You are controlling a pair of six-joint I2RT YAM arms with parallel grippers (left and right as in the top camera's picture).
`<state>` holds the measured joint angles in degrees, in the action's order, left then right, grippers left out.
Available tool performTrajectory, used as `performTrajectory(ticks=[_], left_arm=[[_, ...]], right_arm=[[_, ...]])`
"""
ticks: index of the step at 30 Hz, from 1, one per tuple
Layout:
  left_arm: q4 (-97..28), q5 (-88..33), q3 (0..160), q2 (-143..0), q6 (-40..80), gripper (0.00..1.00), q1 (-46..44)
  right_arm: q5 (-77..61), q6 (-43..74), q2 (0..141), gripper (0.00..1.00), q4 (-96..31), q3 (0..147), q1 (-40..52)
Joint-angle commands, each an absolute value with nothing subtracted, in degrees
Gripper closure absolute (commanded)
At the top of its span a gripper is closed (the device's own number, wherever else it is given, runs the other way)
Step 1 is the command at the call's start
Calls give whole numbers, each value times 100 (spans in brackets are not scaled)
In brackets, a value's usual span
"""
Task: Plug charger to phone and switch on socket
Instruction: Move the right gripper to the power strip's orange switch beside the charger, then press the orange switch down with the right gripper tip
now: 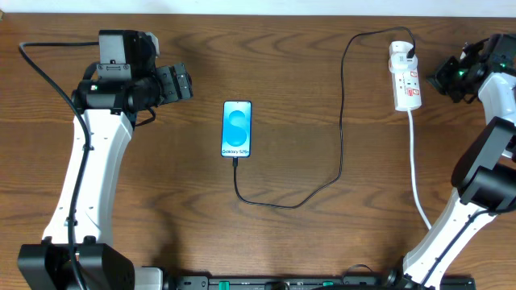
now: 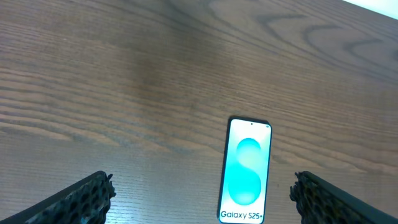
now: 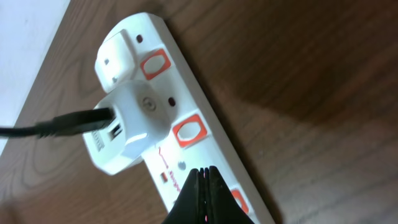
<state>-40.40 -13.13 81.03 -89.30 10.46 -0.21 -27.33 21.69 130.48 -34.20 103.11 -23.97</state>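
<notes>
The phone point(image 1: 236, 129) lies face up mid-table, its blue-green screen lit; the left wrist view shows it too point(image 2: 245, 171). The charger's thin black cable point(image 1: 339, 153) meets the phone's near edge, loops right and runs up to the white socket point(image 1: 405, 80) at the far right. There its black connector point(image 3: 68, 123) enters a white adapter point(image 3: 127, 134) plugged into the socket point(image 3: 171, 93). My right gripper point(image 3: 204, 172) is shut, its tips just right of the strip. My left gripper point(image 2: 202, 185) is open above the table, left of the phone.
The socket's thick white cord point(image 1: 417, 173) runs toward the near edge beside my right arm point(image 1: 484, 173). My left arm point(image 1: 89, 169) stands along the left side. Bare wooden table point(image 1: 161, 193) surrounds the phone.
</notes>
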Motion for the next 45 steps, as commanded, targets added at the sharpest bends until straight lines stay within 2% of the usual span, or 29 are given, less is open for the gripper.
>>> performTrajectory(ticks=[1, 18, 45], left_arm=[[-4051, -1236, 8132, -8879, 993, 5, 5], [-4051, -1236, 8132, -8879, 993, 5, 5], [-4051, -1236, 8132, -8879, 993, 5, 5]], right_arm=[[-2840, 2158, 13233, 99, -3247, 10328, -2394], [-2836, 1557, 13513, 99, -2753, 10328, -2038], [-2906, 1835, 13513, 99, -2534, 10328, -2082]])
